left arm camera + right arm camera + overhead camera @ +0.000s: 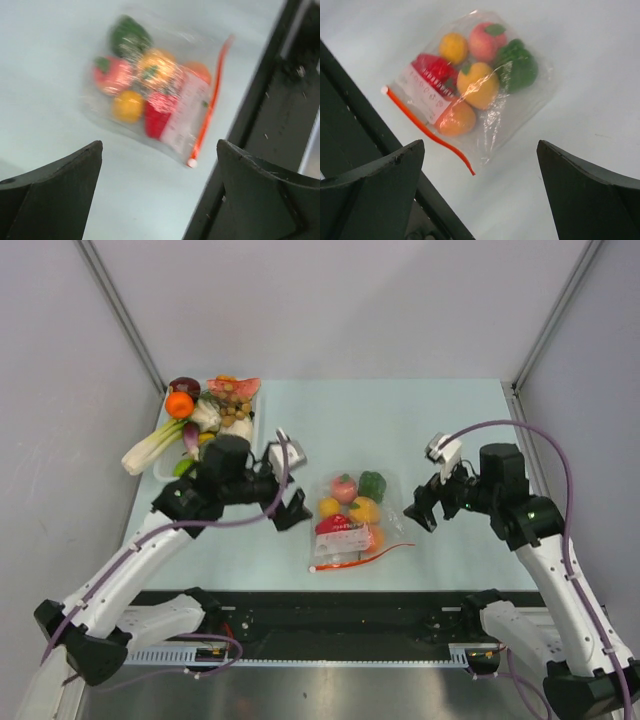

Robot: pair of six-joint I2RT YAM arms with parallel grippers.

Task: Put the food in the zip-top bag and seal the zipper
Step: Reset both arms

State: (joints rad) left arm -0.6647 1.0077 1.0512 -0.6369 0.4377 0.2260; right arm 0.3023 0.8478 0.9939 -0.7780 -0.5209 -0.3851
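Wide-spread, empty left fingers (pixel 55 192) and right fingers (pixel 585 192), zip-top bag (pixel 352 522) between them, clear of both.

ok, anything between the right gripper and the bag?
Nothing: only bare table between the right gripper and the zip-top bag, seen in the top view.

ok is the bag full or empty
Full: red, orange, yellow and green toy food shows through the clear bag, lying flat on the table. Cannot tell whether its zipper is sealed.
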